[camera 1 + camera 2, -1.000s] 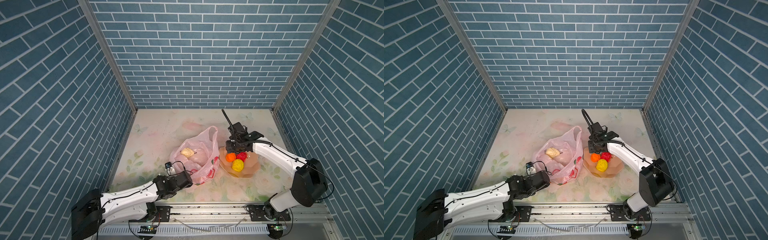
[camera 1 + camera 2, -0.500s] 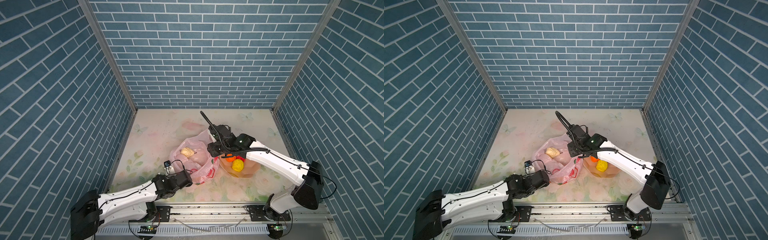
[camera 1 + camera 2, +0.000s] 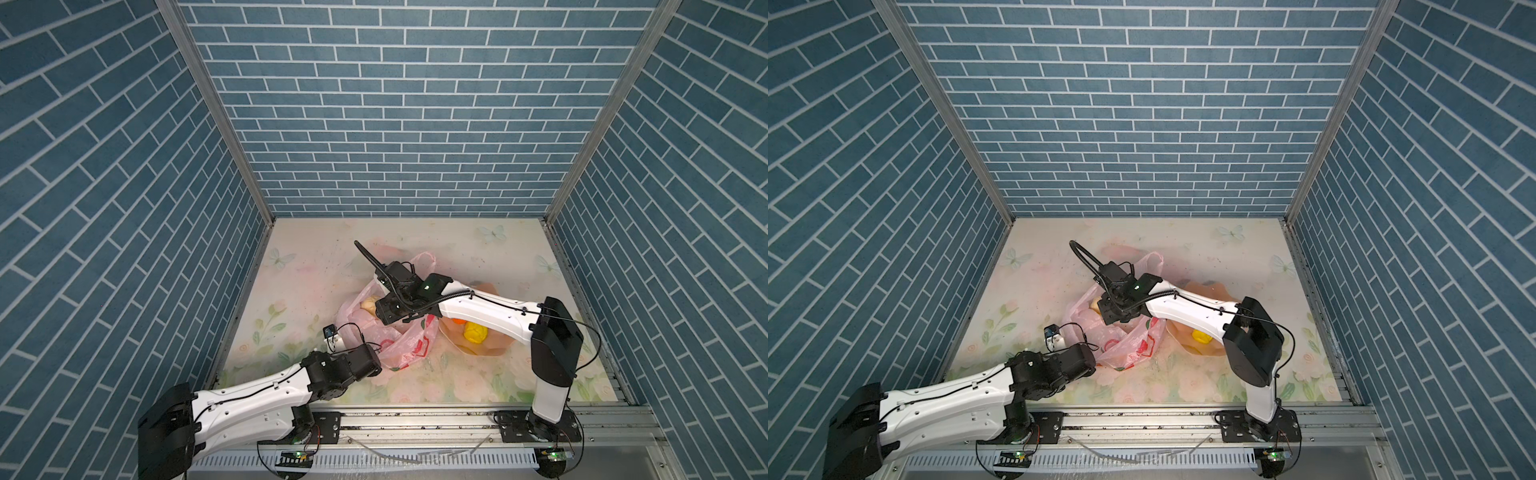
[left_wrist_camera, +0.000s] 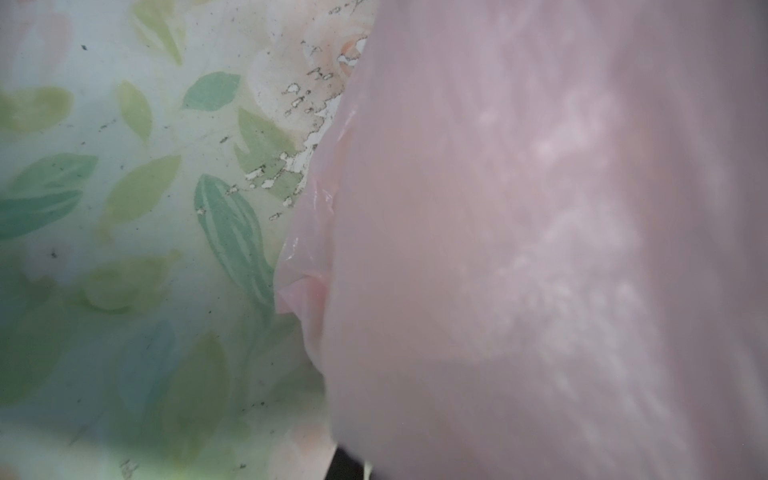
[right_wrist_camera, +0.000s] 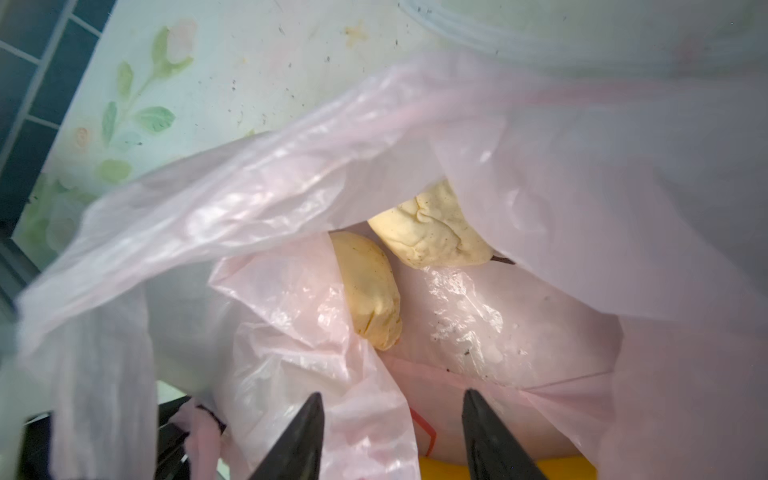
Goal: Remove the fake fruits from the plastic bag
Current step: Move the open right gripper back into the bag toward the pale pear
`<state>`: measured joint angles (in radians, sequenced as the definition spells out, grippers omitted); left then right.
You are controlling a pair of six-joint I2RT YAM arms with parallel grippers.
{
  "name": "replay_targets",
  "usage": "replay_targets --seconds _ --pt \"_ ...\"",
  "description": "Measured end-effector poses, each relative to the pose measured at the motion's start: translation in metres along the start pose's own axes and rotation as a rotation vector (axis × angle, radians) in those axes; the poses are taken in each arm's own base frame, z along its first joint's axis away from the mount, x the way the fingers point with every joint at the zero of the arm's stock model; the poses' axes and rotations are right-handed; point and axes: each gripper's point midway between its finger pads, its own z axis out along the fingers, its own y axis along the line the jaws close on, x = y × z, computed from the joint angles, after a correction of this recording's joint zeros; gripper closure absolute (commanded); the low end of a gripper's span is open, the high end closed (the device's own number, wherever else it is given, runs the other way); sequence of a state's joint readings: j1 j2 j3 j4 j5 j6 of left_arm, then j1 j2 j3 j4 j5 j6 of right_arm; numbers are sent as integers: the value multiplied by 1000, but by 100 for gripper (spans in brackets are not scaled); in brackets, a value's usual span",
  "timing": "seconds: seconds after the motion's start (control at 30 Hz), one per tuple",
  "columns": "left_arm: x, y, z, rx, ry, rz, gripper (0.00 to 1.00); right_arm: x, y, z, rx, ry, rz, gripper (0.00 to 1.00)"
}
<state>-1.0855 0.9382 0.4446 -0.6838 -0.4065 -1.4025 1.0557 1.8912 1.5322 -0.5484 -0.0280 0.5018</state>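
Now hovering the right claw at the open mouth of the plastic bag, prongs spread wide and pinching nothing, pointing down toward two cream-white bumpy fruits lying side by side on the bag's floor. Probably lining up for the nearer cream fruit, half tucked under a fold of film. Noticing a yellow patch at the very rim of the right wrist view, too cut off for naming.

Meanwhile anchoring the bag with the left claw at the corner closest to the near edge of the desk; fingers hidden under the film, so reading them as pressed together on the plastic, likely pinching it for stretching the mouth and stopping the thin crinkly sack from sliding or lifting along with a fruit. Seeing only pink film and floral desk through the left wrist camera, fitting that grip.

Finding the plastic bag about mid-desk, slightly toward the near edge, one loop handle pointing at the far edge. Finding the peach bowl just beside it toward the right edge, holding a yellow fruit and an orange fruit, partly covered by the right arm. Judging the task partway along: some fruits out, at least two remaining inside. Needing care against loose film getting caught between the prongs.
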Motion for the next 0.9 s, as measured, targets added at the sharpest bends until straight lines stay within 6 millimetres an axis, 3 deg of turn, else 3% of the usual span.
replay_targets --seconds 0.2,0.5,0.9 --pt "4 6 3 5 11 -10 86 0 0 31 8 24 18 30" --pt "9 15 3 37 24 -41 86 -18 4 39 13 -15 17 23" --pt "9 25 -1 36 28 -72 85 -20 -5 57 50 -16 23 23"
